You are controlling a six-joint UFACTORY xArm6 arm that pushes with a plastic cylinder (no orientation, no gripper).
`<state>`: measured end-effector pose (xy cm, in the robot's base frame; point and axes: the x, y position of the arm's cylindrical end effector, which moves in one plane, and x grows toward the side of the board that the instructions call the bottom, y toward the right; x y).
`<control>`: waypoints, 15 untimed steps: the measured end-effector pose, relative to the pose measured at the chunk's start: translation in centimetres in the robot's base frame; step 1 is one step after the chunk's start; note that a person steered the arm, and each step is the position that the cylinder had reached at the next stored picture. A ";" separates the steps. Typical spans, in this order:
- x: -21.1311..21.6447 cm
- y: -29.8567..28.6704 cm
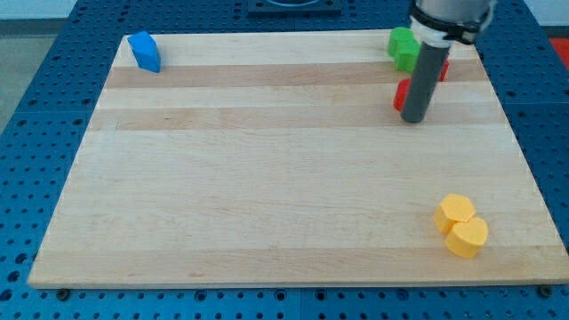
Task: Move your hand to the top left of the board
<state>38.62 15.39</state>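
My tip (413, 118) rests on the wooden board (267, 178) near the view's top right. It stands just right of a small red block (402, 93), touching or nearly touching it. A second red block (443, 68) is partly hidden behind the rod. A green block (403, 47) sits just above them at the board's top edge. A blue block (145, 51) lies at the board's top left corner, far to the left of my tip. Two yellow blocks, one (456, 211) above the other (468, 237), touch each other at the bottom right.
The board lies on a blue perforated table (53, 133) that surrounds it on all sides. The arm's dark body (449, 13) hangs over the board's top right corner.
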 end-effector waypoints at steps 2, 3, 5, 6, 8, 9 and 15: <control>-5.7 -0.5; -7.3 -0.6; -4.9 -15.1; -3.9 -27.7; -4.5 -45.9; -4.5 -45.9; -18.8 -43.9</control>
<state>19.81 -28.56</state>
